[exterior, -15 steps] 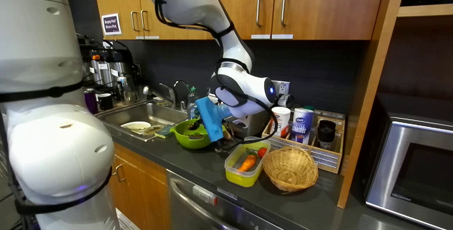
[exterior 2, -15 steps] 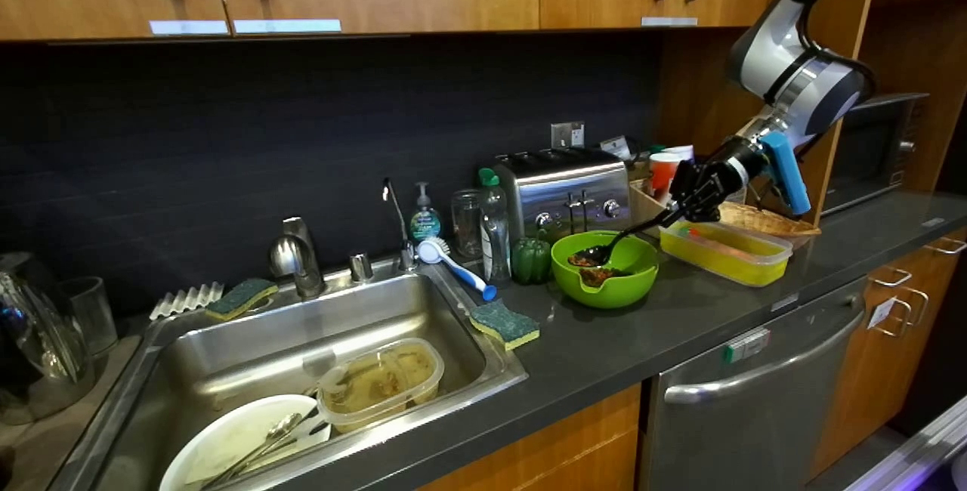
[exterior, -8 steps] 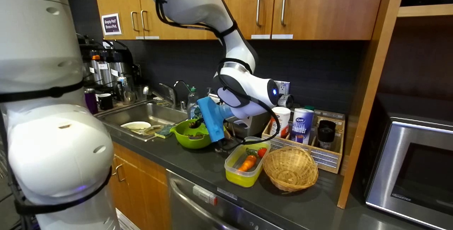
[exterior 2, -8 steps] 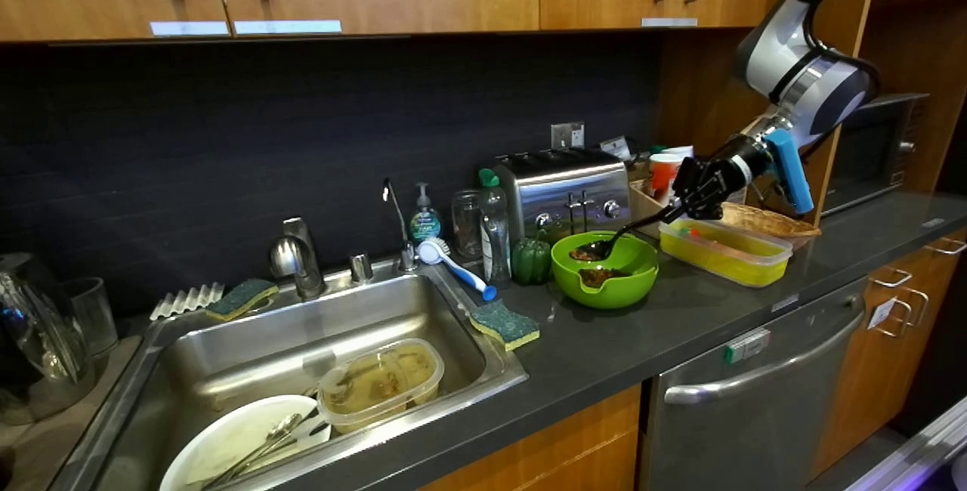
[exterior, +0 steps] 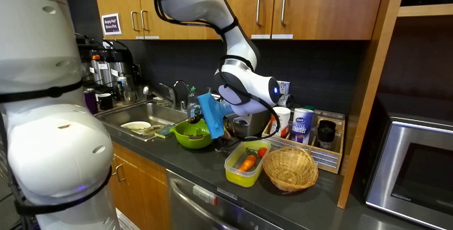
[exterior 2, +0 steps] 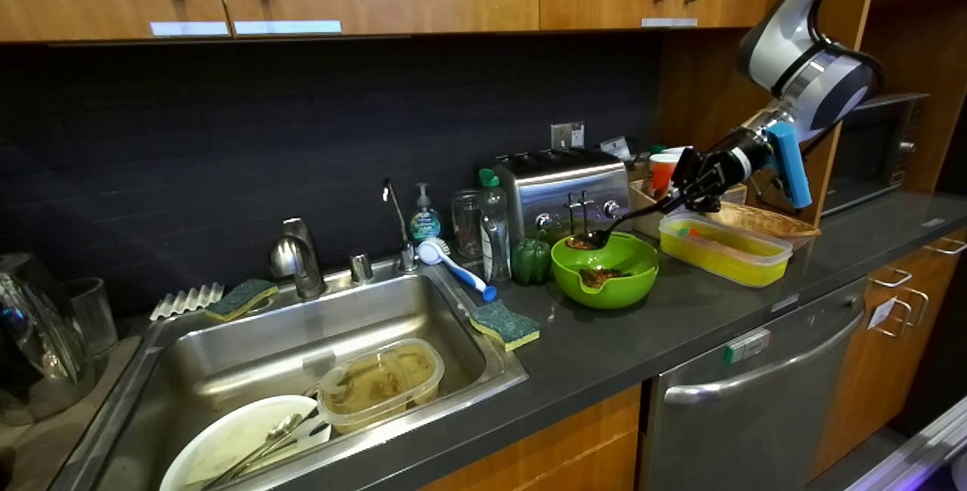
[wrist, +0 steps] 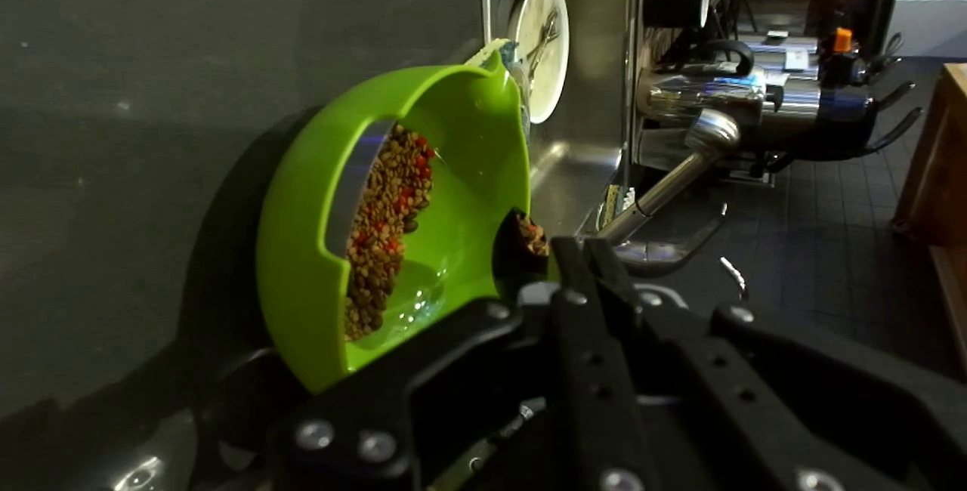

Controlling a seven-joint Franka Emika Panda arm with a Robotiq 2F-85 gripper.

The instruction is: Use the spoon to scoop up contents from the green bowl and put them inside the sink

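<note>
The gripper is above & right of the green bowl in an exterior view, clamped on the handle of the black spoon; in the wrist view its fingers are close together w/ the spoon's head poking out past them. The head carries a load of brown & red bits and is up over the bowl, approx. level w/ its back rim as it shows in both exterior views; can't tell if it touches that rim. More contents, brown grains w/ red pcs, lie in the bottom of the bowl.

The sink is left of the bowl, holding a white dish, some metal utensils & a clear container w/ something brownish in it. A sponge lies left & a bit front of the bowl, toward the sink. A green pepper is just left of the bowl; a green-capped bottle is on that side too, slightly farther. The toaster is behind the bowl. A yellow tub, right of the bowl, has a carrot & a smaller red item in it; a wicker basket is on the same side, farther off. A wood tray w/ a creamer canister is right & back of the bowl. Bowl & tub sit on a dark counter.
</note>
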